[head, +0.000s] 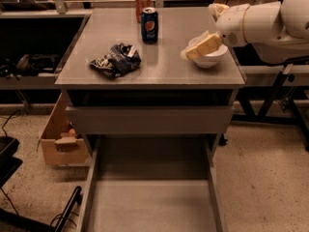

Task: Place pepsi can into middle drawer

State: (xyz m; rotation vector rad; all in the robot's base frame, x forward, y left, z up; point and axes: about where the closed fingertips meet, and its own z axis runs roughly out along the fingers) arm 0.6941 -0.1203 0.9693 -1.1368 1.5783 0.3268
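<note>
The pepsi can (pixel 149 25), dark blue with a silver top, stands upright at the back of the cabinet's top, just in front of an orange-red can (pixel 142 3). The middle drawer (pixel 152 202) is pulled out towards me below the cabinet, and its flat grey floor holds nothing. My gripper (pixel 200 49) hangs over the white bowl at the right side of the top, well to the right of the pepsi can and apart from it. The white arm (pixel 263 23) reaches in from the right.
A crumpled dark chip bag (pixel 116 59) lies on the left of the top. A white bowl (pixel 208 57) sits under the gripper. A closed drawer front (pixel 149 120) is above the open drawer. A cardboard box (pixel 60 141) stands on the floor at the left.
</note>
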